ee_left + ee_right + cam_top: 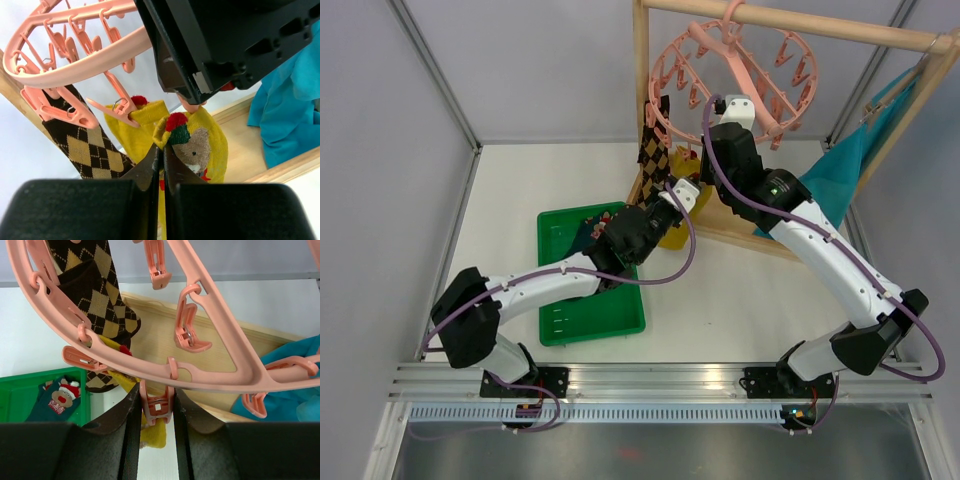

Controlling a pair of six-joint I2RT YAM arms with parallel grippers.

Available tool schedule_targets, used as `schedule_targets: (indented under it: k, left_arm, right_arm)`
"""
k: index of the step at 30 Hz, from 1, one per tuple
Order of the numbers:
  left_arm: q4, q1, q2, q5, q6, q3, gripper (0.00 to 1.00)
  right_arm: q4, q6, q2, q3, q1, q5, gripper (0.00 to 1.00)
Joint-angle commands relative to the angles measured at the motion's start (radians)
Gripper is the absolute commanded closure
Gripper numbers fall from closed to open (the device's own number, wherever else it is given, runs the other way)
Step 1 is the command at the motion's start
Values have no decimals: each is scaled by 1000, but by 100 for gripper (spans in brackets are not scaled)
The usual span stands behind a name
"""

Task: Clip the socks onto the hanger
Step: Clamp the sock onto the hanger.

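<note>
The round pink hanger (735, 75) hangs from the wooden rack's top bar; it also shows in the left wrist view (75, 25) and the right wrist view (220, 355). A brown argyle sock (655, 150) and a yellow sock (127, 132) hang clipped to it. My left gripper (162, 150) is shut on a second yellow sock with a bear figure (202, 145), held up under the ring. My right gripper (156, 405) is shut on a pink clip (156, 409), squeezing it just above that sock. A dark teal sock (60, 400) lies in the green tray.
A green tray (590, 315) sits on the table under my left arm. The wooden rack frame (642, 90) stands at the back, with a large teal cloth (845, 165) draped on its right side. Grey walls close in the left and back.
</note>
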Motion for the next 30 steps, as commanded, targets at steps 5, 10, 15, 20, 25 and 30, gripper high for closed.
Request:
schedule_targets:
  k: [5,10,15,20,25,30]
  left_arm:
    - [38,-8,24,-55,26,53,98]
    - [49,-8,43,-83,29,66,98]
    - [58,-8,70,-110,32,99,98]
    - [47,-8,89,-110,29,128,98]
    - [32,3,84,-78,-2,122,98]
    - [40,11,78,-63,-33,114,98]
  right_arm:
    - [-34,-3,19,45,6,14,100]
    - [-31,-1,20,45,8,-11,100]
    - [-28,-9,3,42,6,-34,100]
    - [-29,-15,-13,37,6,-58,100]
    - [-23,-24,-30,25,6,-98,100]
    - [-23,-29,-42,11,6,-111,100]
